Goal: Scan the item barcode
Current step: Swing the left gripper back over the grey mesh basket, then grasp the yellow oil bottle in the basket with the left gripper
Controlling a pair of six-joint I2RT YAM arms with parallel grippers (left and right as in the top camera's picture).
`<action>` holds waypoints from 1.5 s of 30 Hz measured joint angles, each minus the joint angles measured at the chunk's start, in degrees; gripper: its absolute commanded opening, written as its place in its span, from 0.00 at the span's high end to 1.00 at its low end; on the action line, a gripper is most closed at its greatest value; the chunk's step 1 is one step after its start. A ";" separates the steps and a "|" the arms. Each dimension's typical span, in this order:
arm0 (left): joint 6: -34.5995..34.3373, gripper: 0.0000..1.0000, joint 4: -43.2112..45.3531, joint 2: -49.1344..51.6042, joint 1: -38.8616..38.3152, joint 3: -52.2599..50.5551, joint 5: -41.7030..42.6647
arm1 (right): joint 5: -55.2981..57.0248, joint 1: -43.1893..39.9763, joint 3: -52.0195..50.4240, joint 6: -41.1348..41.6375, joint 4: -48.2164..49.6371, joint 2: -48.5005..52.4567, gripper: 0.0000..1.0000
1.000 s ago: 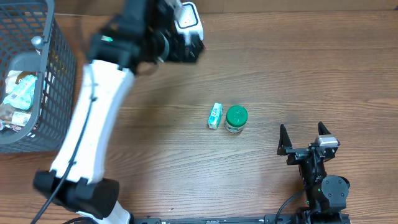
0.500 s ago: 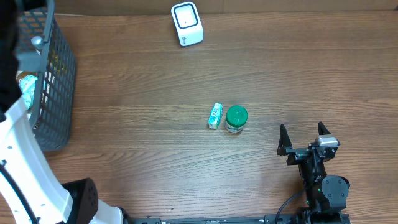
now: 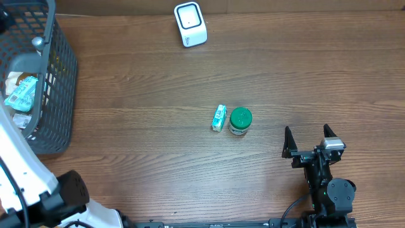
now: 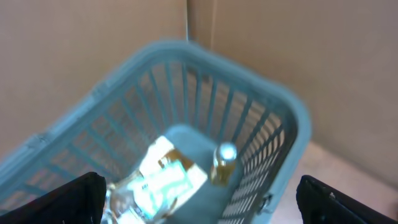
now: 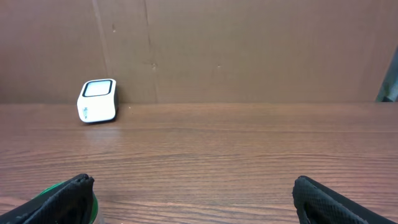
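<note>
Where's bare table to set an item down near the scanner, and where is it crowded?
Widest bare wood lies between the scanner and the green-lidded jar, and everywhere right of the scanner. Between the basket and the small packet is also free. Crowded: packet and jar side by side, and inside the basket.

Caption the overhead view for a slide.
Green-lidded jar and small packet mid-table, white scanner at the far edge, basket at left, right gripper open.
</note>
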 measured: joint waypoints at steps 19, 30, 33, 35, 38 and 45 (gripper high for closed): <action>1.46 0.01 6.16 18.71 5.07 -2.43 15.37 | 0.02 0.00 0.00 0.00 -0.02 0.00 0.00; -0.15 0.00 11.21 29.94 5.07 -2.47 20.74 | 0.02 0.00 0.00 0.02 0.02 0.00 0.00; -1.03 0.00 11.98 31.80 5.07 -2.58 20.94 | 0.02 0.00 0.00 0.02 0.02 0.00 0.00; -1.66 0.00 12.28 32.70 5.07 -2.60 21.16 | 0.00 0.00 0.00 0.02 0.04 0.00 0.00; -2.56 0.15 12.37 33.53 4.98 -2.64 21.42 | 0.02 0.00 0.00 0.00 0.00 0.00 0.00; -3.56 0.59 12.52 33.90 4.96 -2.64 22.05 | 0.02 0.00 0.00 0.02 0.02 0.00 0.00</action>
